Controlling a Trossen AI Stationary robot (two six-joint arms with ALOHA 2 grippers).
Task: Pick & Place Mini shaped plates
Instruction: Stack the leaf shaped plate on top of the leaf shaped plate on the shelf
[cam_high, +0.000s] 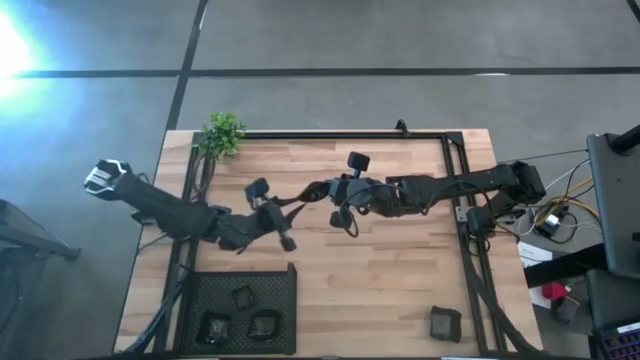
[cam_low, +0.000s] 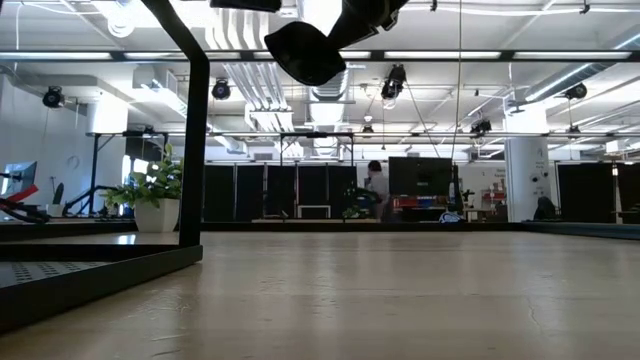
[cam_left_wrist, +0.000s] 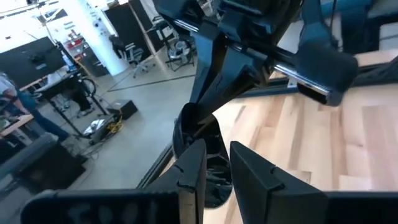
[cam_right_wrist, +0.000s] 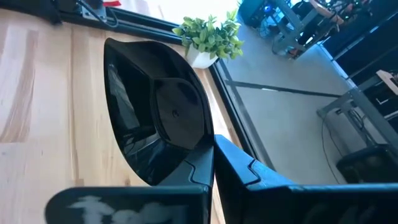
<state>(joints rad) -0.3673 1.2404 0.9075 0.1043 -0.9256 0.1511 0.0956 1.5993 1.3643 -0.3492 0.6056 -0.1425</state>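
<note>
A pale wooden butcher-block table (cam_high: 380, 270) with a black metal frame holds two dark robot arms that meet above its centre. The right gripper (cam_right_wrist: 211, 163) has its jaws closed on the edge of a glossy black leaf-shaped plate (cam_right_wrist: 158, 112), smooth and pointed, held in the air above the table. The left gripper (cam_left_wrist: 214, 168) faces it, jaws slightly apart, with the plate's dark rim just beyond its fingertips; whether they touch it cannot be told. At the table's front left corner a black mesh tray (cam_high: 215, 285) contains three small dark dishes (cam_high: 264, 326). Another squarish dark dish (cam_high: 446, 323) sits near the front right corner. A small green plant (cam_high: 222, 132) stands at the back left.
</note>
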